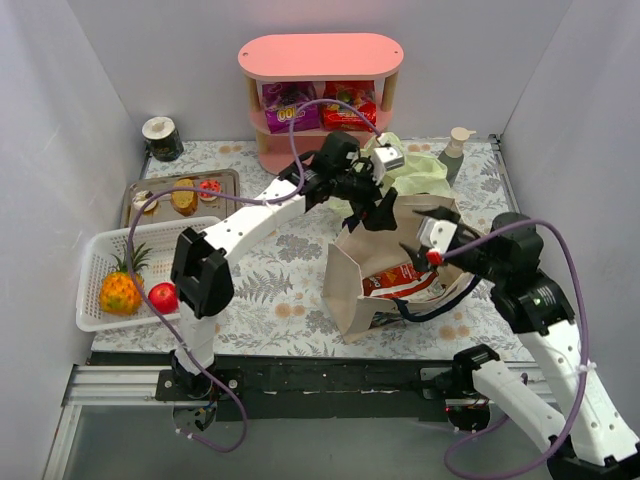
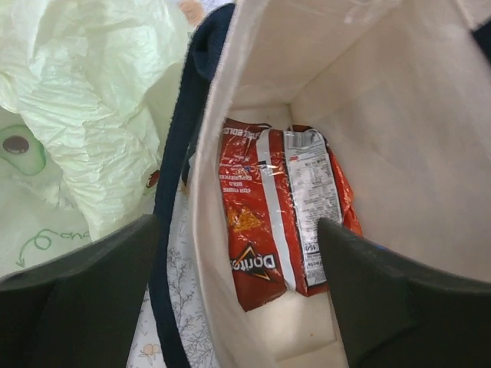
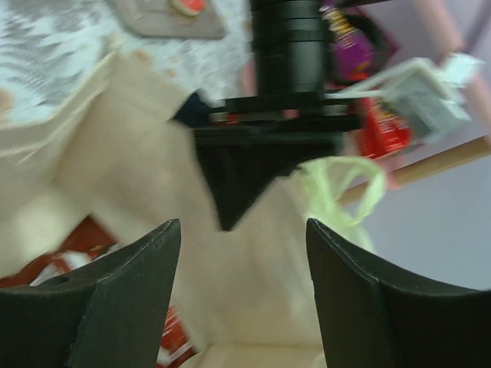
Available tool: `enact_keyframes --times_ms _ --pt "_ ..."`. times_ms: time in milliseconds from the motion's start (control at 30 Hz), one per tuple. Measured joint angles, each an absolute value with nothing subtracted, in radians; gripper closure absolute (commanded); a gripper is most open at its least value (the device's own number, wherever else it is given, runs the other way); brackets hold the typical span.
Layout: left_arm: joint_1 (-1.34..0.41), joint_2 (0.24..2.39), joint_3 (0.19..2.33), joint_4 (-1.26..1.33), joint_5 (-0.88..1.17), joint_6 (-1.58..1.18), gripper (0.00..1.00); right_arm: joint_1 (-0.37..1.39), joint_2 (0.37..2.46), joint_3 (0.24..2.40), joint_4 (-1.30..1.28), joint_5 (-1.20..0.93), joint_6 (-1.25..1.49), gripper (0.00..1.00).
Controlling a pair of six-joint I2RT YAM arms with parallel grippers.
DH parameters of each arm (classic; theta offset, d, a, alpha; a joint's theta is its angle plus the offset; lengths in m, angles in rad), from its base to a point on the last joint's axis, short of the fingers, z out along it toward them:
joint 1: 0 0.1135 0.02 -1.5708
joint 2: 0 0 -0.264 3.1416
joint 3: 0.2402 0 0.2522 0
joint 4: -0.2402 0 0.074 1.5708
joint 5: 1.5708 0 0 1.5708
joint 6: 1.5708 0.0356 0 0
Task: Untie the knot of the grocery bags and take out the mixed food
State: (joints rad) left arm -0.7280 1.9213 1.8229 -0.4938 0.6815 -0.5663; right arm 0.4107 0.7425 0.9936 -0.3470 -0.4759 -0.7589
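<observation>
The beige tote stands open-mouthed on the floral worktop between the two arms, with its navy handle running along the rim. The left jaws hang released and wide over that rim. One finger is outside the tote wall and the other inside, and the wall passes between them ungripped. On the tote's floor lies a red snack packet, printed side up. The right jaws are likewise spread with nothing between them and face the tote's mouth from the right. Their fingers frame the black end of the left arm. The pale yellow-green plastic bag lies crumpled just behind the tote; whether its handles are knotted cannot be told. At left, a white basket holds a pineapple and a red fruit. A metal tray behind it carries pastries. A purple packet and a second red packet sit on the pink shelf.
</observation>
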Motion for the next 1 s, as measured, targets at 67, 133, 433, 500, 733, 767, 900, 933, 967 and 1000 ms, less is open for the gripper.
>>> enact_keyframes --times_ms 67,133,433,500,733,767,900,933,967,1000 --pt "-0.756 1.991 1.923 -0.584 0.620 -0.531 0.76 0.411 0.675 0.939 -0.448 -0.508 -0.773 0.28" --pt "-0.766 2.056 2.017 -0.659 0.587 -0.494 1.00 0.411 0.614 0.895 -0.545 -0.545 -0.820 0.28" --pt "-0.754 1.913 1.821 -0.538 0.713 -0.372 1.00 0.411 0.457 0.783 -0.849 -0.604 -1.034 0.30" --pt "-0.763 1.809 1.713 -0.461 0.733 -0.351 1.00 0.411 0.442 0.770 -0.878 -0.602 -1.065 0.30" --pt "-0.815 1.642 1.595 -0.236 0.766 -0.296 1.00 0.411 0.409 0.715 -0.954 -0.596 -1.126 0.30" --pt "-0.820 1.636 1.577 -0.199 0.765 -0.286 1.00 0.411 0.404 0.708 -0.961 -0.593 -1.133 0.30" --pt "-0.840 1.643 1.554 -0.135 0.749 -0.266 1.00 0.411 0.370 0.661 -0.981 -0.574 -1.158 0.29" --pt "-0.843 1.645 1.552 -0.128 0.746 -0.266 1.00 0.411 0.363 0.655 -0.983 -0.570 -1.159 0.29" --pt "-0.846 1.646 1.552 -0.126 0.743 -0.266 1.00 0.411 0.361 0.653 -0.982 -0.567 -1.159 0.29" --pt "-0.847 1.648 1.552 -0.126 0.740 -0.268 1.00 0.411 0.362 0.653 -0.972 -0.563 -1.157 0.29"
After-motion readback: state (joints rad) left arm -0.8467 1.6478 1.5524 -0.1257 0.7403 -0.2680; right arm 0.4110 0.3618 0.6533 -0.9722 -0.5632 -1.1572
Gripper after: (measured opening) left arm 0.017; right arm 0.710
